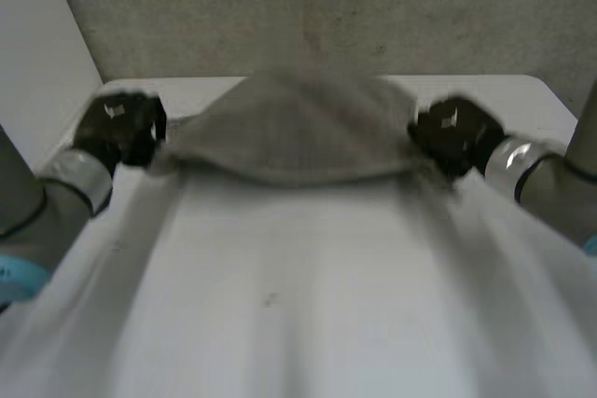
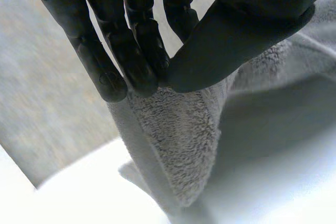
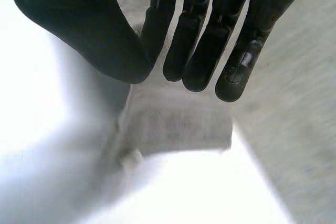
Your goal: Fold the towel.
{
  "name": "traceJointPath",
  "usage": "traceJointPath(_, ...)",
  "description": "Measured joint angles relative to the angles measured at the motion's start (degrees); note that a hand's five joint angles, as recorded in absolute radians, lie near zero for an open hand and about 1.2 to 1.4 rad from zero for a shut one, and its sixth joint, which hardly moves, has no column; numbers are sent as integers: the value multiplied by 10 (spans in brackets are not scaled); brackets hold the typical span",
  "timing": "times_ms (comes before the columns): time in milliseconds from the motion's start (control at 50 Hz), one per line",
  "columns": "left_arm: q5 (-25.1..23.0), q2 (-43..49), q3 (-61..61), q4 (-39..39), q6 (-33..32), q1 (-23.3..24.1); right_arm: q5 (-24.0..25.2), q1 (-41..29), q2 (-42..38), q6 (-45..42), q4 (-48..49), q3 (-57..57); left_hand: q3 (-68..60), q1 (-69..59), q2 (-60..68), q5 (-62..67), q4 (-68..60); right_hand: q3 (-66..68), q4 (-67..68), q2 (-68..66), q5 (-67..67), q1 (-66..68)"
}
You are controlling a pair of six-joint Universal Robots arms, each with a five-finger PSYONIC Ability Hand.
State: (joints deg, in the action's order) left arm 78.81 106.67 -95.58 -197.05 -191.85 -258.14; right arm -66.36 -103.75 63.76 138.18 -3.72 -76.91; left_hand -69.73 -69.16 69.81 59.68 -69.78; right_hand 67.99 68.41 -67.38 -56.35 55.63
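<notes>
Head view: the towel [image 1: 298, 142] is up off the tabletop [image 1: 280, 305], slung over its far end and sagging in the middle. The left robot hand [image 1: 121, 128] has one end near the tabletop's far left corner. The right robot hand [image 1: 452, 132] has the other end toward its far right corner.

Left wrist view: the left robot hand [image 2: 131, 40] is nearly closed, with straight fingers pressing the towel's [image 2: 178, 140] edge against the thumb. Thick looped terry hangs from that pinch down toward the tabletop [image 2: 79, 198].

Right wrist view: the right robot hand [image 3: 79, 30] has thumb and fingers drawn together on a corner of the towel [image 3: 173, 124], well above the tabletop [image 3: 199, 192].

My read: it's soft, limp and light, with a grippy pile that won't slip easily. It will droop wherever it's unsupported, so the corners and end edges are the places to hold, pinched well in.
</notes>
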Motion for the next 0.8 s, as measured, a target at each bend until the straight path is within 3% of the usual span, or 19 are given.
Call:
traceJointPath(60, 0, 0, 0, 0, 0, 0, 0, 0, 0, 0, 0, 0, 0, 0, 0, 0, 0, 0, 0, 0, 0, 0)
traceJointPath(120, -12, 22, -60, -16, -56, -3, -3, 5, -58, -50, -9, -61, 0, 0, 0, 0, 0, 0, 0, 0, 0, 0)
traceJointPath(240, -11, 28, -67, -16, -79, -6, -4, 9, -73, -29, -4, -77, 0, 0, 0, 0, 0, 0, 0, 0, -1, 0)
traceJointPath(280, -10, 21, -65, -14, -82, -9, -3, 15, -69, 0, -2, -78, 0, 0, 0, 0, 0, -14, -16, 11, 5, -2)
traceJointPath(340, -8, 3, -63, -13, -82, -15, -1, 26, -57, 54, 1, -78, 0, 0, 0, 0, 0, -208, -211, 201, 179, -148)
traceJointPath(400, -8, -14, -63, -14, -80, -19, 0, 40, -44, 119, 8, -82, 0, 0, 0, 0, 0, -267, -271, 257, 243, -193)
traceJointPath(580, -5, -56, -65, -17, -75, -36, 2, 89, -12, 309, 50, -125, 0, 0, 0, 0, 0, -342, -352, 330, 328, -259)
traceJointPath(800, -6, -63, -62, -18, -75, -69, 2, 105, -7, 390, 74, -168, 0, 0, 0, 0, 0, -430, -437, 417, 418, -330)
